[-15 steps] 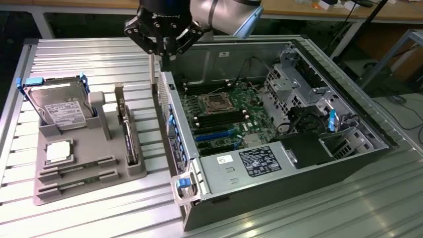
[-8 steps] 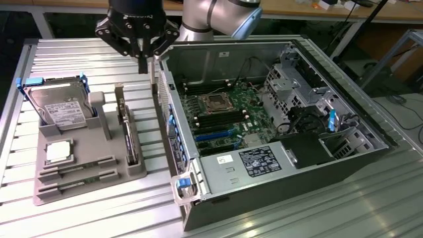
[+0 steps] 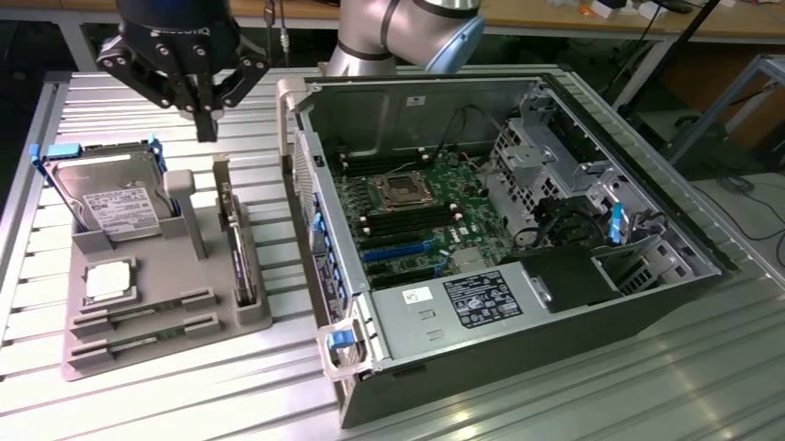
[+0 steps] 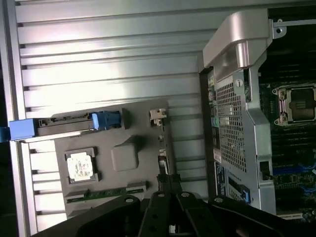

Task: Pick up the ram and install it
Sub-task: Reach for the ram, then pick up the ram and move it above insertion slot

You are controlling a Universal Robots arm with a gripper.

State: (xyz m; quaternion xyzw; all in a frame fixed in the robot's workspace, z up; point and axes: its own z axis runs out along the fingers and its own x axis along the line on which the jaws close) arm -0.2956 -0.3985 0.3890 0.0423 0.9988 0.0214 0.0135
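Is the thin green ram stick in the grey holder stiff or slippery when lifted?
The thin green circuit-board ram stick probably stays stiff, being flat board. It looks light, being thin. Low in the grey moulded holder, its narrow edges may slip.

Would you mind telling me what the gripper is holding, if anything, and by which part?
Nothing: the gripper is shut, above the grey holder, and the ram lies in its slot.

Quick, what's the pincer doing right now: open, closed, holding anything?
Pincer: closed, nothing visible in its grip, hovering above the grey parts tray.
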